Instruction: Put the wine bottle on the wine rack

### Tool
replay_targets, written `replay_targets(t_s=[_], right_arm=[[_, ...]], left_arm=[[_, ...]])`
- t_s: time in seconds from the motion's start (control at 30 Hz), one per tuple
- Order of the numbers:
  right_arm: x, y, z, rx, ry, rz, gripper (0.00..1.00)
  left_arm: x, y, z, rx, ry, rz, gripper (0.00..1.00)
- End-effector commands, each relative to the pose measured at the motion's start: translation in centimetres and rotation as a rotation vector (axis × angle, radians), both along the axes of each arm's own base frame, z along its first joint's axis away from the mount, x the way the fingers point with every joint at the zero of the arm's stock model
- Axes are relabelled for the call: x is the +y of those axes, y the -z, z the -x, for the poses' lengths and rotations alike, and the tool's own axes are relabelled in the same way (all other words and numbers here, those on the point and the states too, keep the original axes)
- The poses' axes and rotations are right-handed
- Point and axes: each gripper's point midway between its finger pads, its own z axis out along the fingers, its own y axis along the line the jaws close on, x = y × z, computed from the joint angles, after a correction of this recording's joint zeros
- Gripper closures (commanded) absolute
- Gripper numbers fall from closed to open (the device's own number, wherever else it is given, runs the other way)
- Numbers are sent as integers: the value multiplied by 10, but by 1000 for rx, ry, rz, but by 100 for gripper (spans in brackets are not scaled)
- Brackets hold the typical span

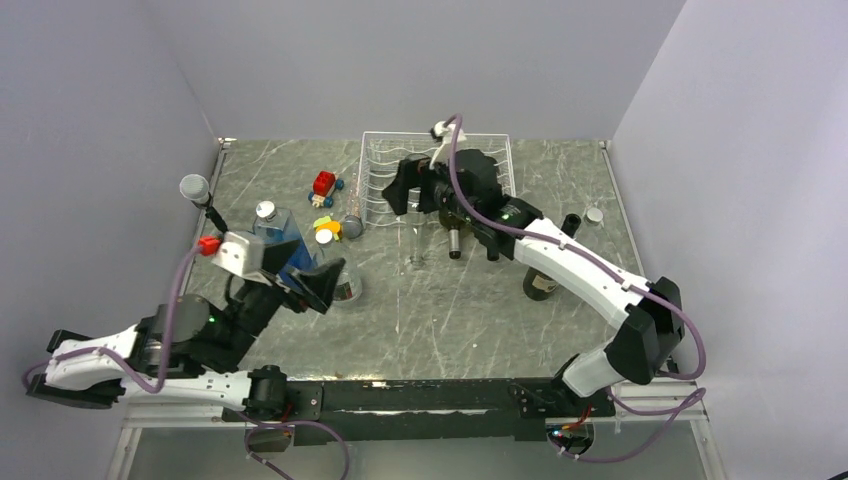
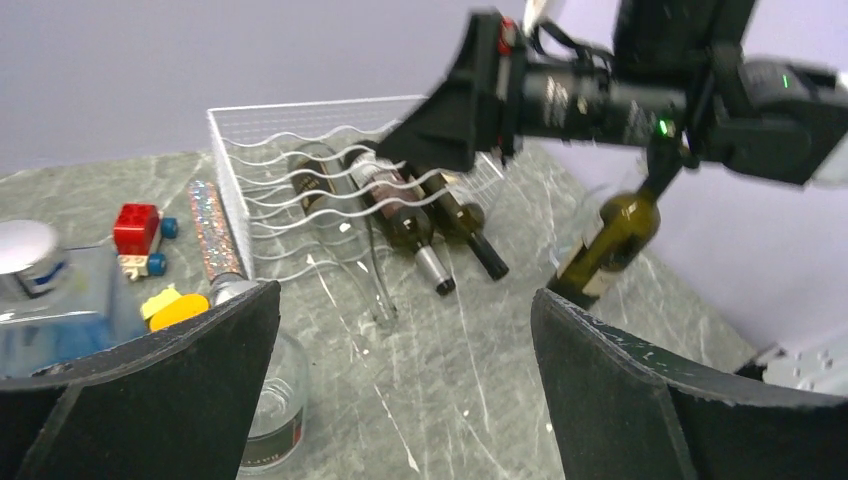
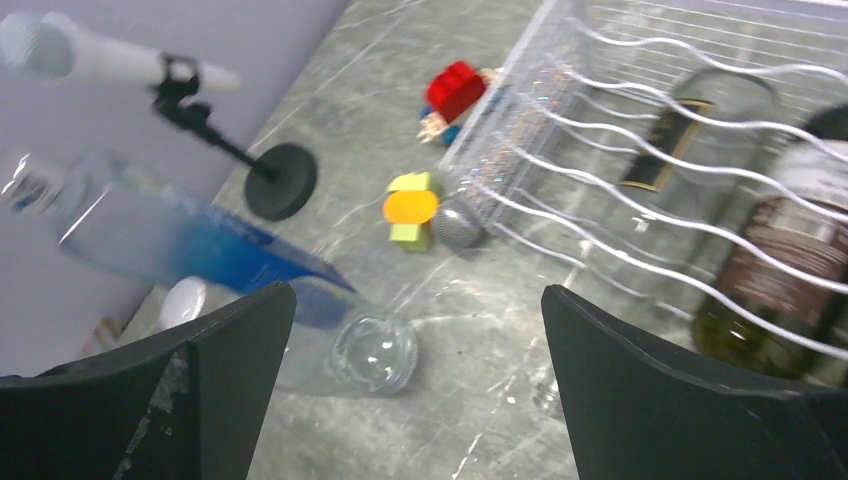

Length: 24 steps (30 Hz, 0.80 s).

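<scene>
White wire rack [image 2: 300,104] just ahead of my right gripper [image 1: 420,188] held three bottles [image 2: 400,205] lying in its grooves, necks poking out toward me. The wine bottle [image 2: 603,245], dark olive glass with a pale label, stood on the table [image 1: 450,320] behind those jaws, under my forearm, long axis vertical, neck up. My right jaws were wide apart, and my left gripper [image 1: 306,280] gaped too.

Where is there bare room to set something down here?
The near middle of the table, between the jar and the standing bottle, is bare. So is the far left corner behind the red toy. It is crowded around the rack.
</scene>
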Motion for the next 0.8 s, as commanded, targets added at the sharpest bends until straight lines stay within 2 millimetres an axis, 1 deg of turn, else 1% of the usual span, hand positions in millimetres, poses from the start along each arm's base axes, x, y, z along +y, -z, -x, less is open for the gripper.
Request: replay_targets(t_s=[0.0,0.03,0.13,0.23,0.27,0.33,0.4,0.53,0.7,0.77], right_arm=[[56,-44,39,-211,-313,2,0],[68,-52,45,-251,-356,12,0],[107,-58,66,-343,-483,49,0],[142,-66,85,-427,-587,31,0],[156,-68,91,-454,-621,13,0],[175,-70,96,-484,-673,-6,0],[193,-67,99,-487,-716,-9,0],[216,-57,93,-494,-728,-19,0],[233,-38,83,-501,-726,-23,0],[240,-28,85,-506,-755,-36,0]], left_arm=[[45,-30,-11,34,-136,140,1],[50,-35,-12,42,-146,165,1],[63,-46,-13,51,-157,204,1],[71,-55,-13,58,-158,236,1],[73,-57,-13,59,-158,242,1],[77,-60,-13,61,-160,258,1],[78,-62,-13,64,-155,269,1],[85,-64,-13,57,-159,276,1],[100,-59,-15,88,-183,312,1],[106,-57,-15,97,-186,334,1]])
